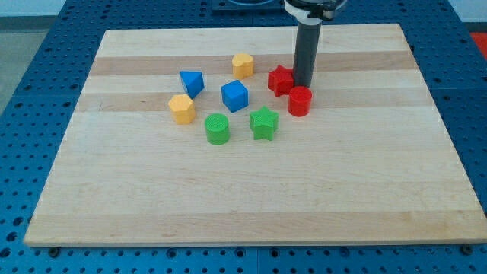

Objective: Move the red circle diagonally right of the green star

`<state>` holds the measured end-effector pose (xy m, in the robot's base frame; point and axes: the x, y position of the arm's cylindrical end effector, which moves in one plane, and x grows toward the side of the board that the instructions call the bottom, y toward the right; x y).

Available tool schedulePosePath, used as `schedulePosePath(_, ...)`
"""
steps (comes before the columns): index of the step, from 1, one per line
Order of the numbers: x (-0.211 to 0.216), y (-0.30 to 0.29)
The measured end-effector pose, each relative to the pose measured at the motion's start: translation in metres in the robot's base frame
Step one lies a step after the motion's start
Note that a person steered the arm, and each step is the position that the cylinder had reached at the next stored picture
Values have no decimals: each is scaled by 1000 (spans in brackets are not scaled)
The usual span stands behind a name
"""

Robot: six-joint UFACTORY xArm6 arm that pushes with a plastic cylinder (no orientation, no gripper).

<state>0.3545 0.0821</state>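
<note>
The red circle (300, 100) stands on the wooden board, up and to the right of the green star (264, 123). My tip (303, 84) rests right at the red circle's top edge, touching or nearly touching it, and just right of the red star (281, 80). The dark rod rises from there to the view's top.
A blue cube (235, 95) sits left of the red star, a yellow block (243, 65) above it. A blue triangular block (192, 82), a yellow hexagon (182, 109) and a green circle (217, 129) lie further left. The board (251, 198) lies on a blue perforated table.
</note>
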Motion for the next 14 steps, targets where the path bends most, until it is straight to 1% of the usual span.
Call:
schedulePosePath(2, 3, 20)
schedulePosePath(5, 41, 20)
schedulePosePath(7, 47, 36)
schedulePosePath(9, 64, 38)
schedulePosePath(14, 70, 39)
